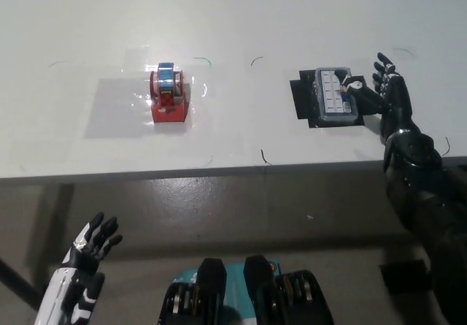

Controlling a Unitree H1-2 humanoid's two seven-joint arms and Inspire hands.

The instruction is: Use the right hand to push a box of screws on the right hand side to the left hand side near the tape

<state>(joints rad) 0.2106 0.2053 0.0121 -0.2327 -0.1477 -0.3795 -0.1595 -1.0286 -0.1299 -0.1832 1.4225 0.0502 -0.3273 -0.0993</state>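
Head view shows the black right hand point(387, 95), fingers spread, touching the box of screws point(333, 96) at 2 o'clock on the counter point(241, 18) — tape point(168, 93) at 10 o'clock — white left hand point(89, 245) open at 7.

A box of screws point(334, 96), a small grey-blue case with a clear lid showing two rows of pale compartments, lies flat on a black patch at the right side of a white table. Its long side runs away from the table's near edge. Well apart to the left stands the tape point(167, 91), a roll with a blue band mounted upright in a red dispenser, resting on a glossy clear sheet.
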